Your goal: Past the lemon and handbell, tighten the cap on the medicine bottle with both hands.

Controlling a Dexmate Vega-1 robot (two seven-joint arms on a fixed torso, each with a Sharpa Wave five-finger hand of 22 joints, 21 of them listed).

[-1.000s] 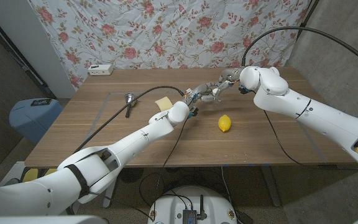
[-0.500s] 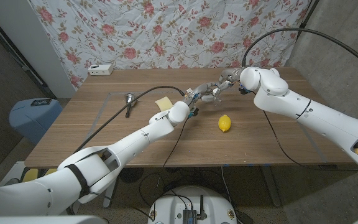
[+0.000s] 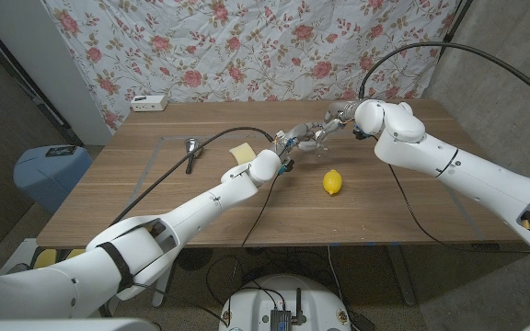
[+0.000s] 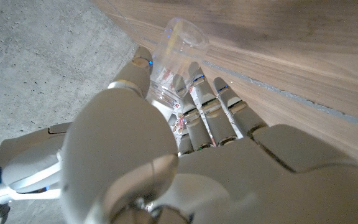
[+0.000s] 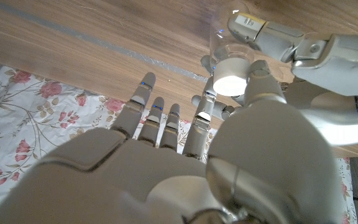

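Both hands meet past the lemon [image 3: 333,182] at the table's [image 3: 385,207] far middle. Left hand [image 3: 286,144] wraps the clear medicine bottle's [image 4: 178,46] body, fingers curled around it. Right hand [image 3: 325,126] has thumb and a finger at the white cap [image 5: 232,73], other fingers spread. Bottle's long axis appears to run across the line between the hands, cap end facing the right hand, so the twist looks like that hand's job. Count: 1 bottle, 1 cap, 1 lemon, 1 handbell [image 3: 191,153] lying well off to the left.
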